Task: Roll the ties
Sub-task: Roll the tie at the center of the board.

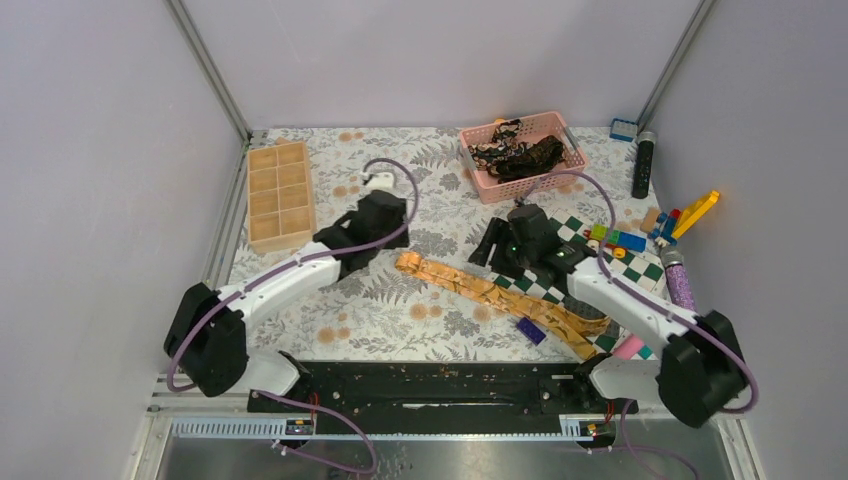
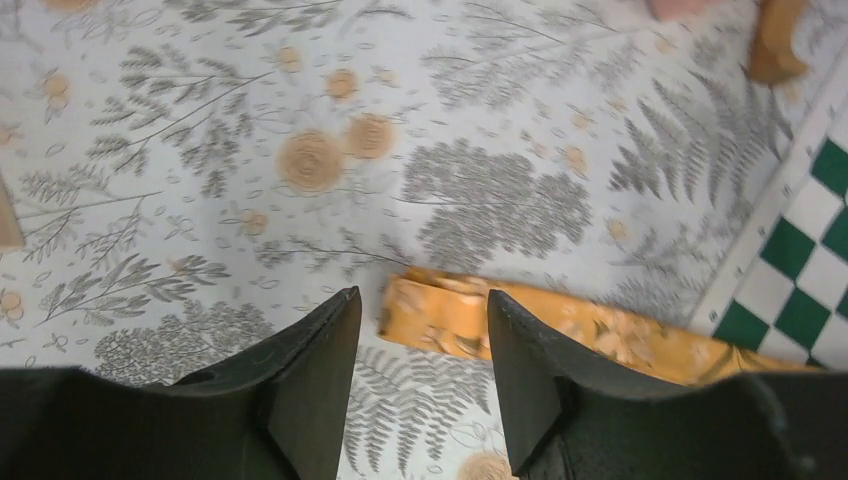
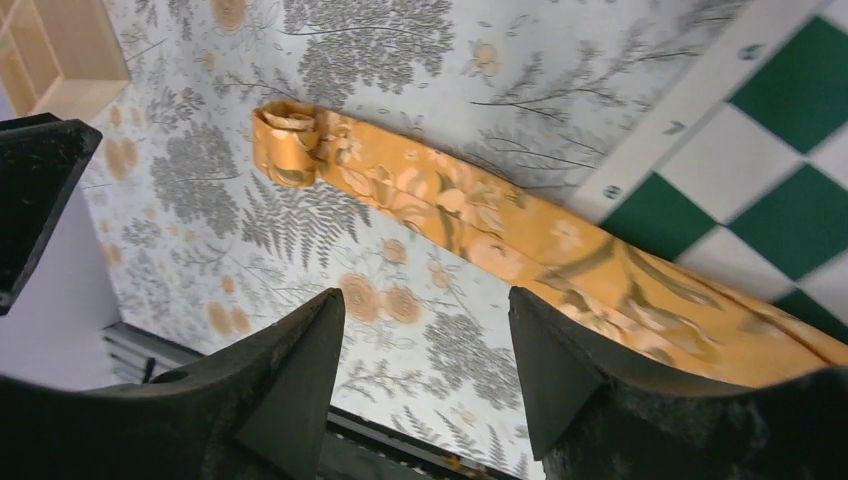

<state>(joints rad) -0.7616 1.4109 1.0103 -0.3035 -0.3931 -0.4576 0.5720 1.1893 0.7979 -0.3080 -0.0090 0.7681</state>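
Observation:
The golden-tan tie (image 1: 490, 292) lies flat and slanting from the floral cloth onto the checkered board; its left end (image 3: 285, 145) is curled into a small roll. My left gripper (image 1: 372, 250) is open, its fingertips well above that end, which shows between them in the left wrist view (image 2: 450, 315). My right gripper (image 1: 487, 250) is open and empty, hovering over the tie's middle (image 3: 450, 210). The dark ties (image 1: 515, 150) lie bunched in the pink basket (image 1: 525, 186) at the back.
A wooden compartment box (image 1: 280, 195) stands at the back left. The green-and-white checkered board (image 1: 640, 275) lies at the right with toy bricks (image 1: 640, 238) on it. A black cylinder (image 1: 643, 165), a purple glitter tube (image 1: 678, 280) and a small purple brick (image 1: 531, 331) are nearby.

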